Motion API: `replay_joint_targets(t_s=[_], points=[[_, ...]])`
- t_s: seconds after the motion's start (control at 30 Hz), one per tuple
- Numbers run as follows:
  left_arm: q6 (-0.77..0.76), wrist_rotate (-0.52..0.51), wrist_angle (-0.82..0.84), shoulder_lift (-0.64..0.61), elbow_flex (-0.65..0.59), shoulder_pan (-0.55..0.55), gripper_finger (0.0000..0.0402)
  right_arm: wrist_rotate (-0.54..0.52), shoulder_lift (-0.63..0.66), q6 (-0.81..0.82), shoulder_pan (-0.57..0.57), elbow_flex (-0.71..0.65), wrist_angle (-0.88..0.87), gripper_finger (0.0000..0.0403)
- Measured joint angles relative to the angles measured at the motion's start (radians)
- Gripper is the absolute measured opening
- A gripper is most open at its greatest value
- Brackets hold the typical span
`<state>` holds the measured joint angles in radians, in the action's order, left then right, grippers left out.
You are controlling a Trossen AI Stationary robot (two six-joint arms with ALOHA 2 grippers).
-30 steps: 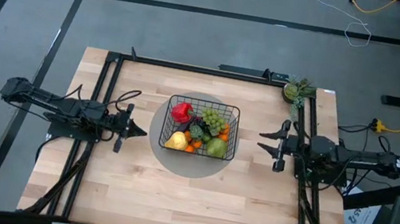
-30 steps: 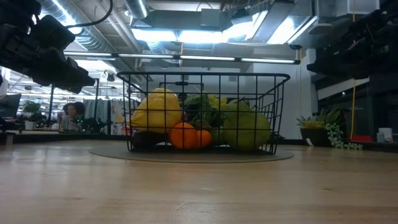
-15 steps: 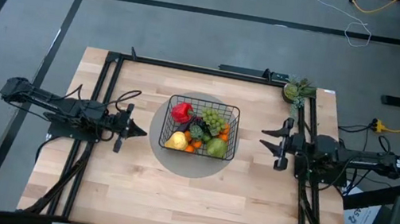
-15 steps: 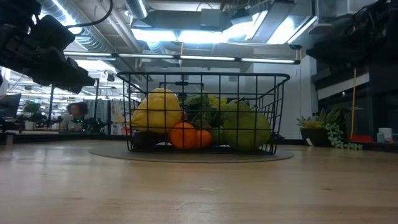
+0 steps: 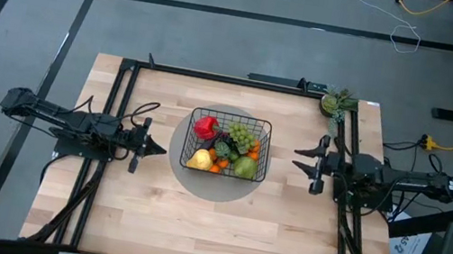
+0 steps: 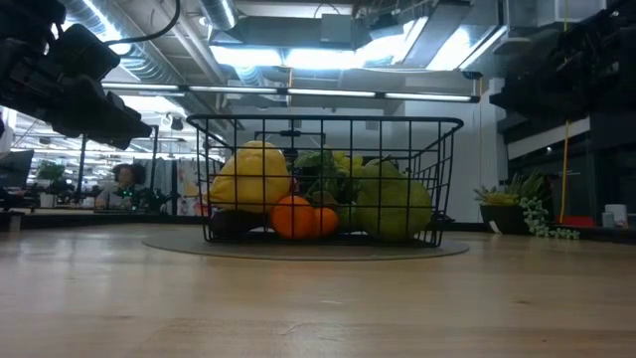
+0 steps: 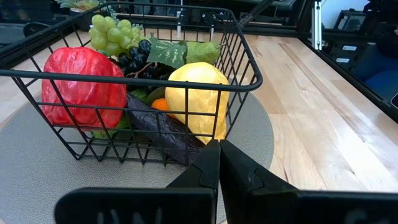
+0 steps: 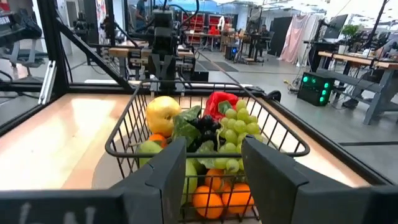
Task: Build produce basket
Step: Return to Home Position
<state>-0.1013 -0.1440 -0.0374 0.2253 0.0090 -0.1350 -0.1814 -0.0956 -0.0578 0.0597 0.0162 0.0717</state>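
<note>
A black wire basket [image 5: 266,152] is set on a round grey mat [image 5: 178,170] at the counter's [image 5: 193,222] middle. It is filled with a red pepper [image 5: 205,126], yellow pear [image 5: 200,158], green grapes [image 5: 243,134] and oranges [image 6: 293,217]. The left hand [image 5: 149,144] is pressed closed and empty at its left. The right hand [image 5: 297,159] is spread open and empty at its right.

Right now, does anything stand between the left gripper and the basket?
Nothing visible does. Between the shut left gripper and the basket lie only bare table and grey mat. The right gripper waits opposite.
</note>
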Motion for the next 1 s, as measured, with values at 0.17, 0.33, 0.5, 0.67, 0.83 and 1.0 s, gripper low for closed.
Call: replay_joint_targets(t_s=[0.17, 0.33, 0.5, 0.67, 0.83, 1.0], points=[[0.000, 0.000, 0.000, 0.000, 0.000, 0.000, 0.0000, 0.000, 0.000, 0.000, 0.000, 0.000, 0.031, 0.0158], [0.000, 0.000, 0.000, 0.000, 0.000, 0.000, 0.0000, 0.000, 0.000, 0.001, 0.000, 0.000, 0.027, 0.0158], [0.000, 0.000, 0.000, 0.000, 0.000, 0.000, 0.0000, 0.000, 0.000, 0.001, 0.000, 0.000, 0.028, 0.0158], [0.000, 0.000, 0.000, 0.000, 0.000, 0.000, 0.0000, 0.000, 0.000, 0.001, 0.000, 0.000, 0.028, 0.0158], [0.000, 0.000, 0.000, 0.000, 0.000, 0.000, 0.0000, 0.000, 0.000, 0.001, 0.000, 0.000, 0.028, 0.0158], [0.000, 0.000, 0.000, 0.000, 0.000, 0.000, 0.0000, 0.000, 0.000, 0.000, 0.000, 0.000, 0.028, 0.0158]])
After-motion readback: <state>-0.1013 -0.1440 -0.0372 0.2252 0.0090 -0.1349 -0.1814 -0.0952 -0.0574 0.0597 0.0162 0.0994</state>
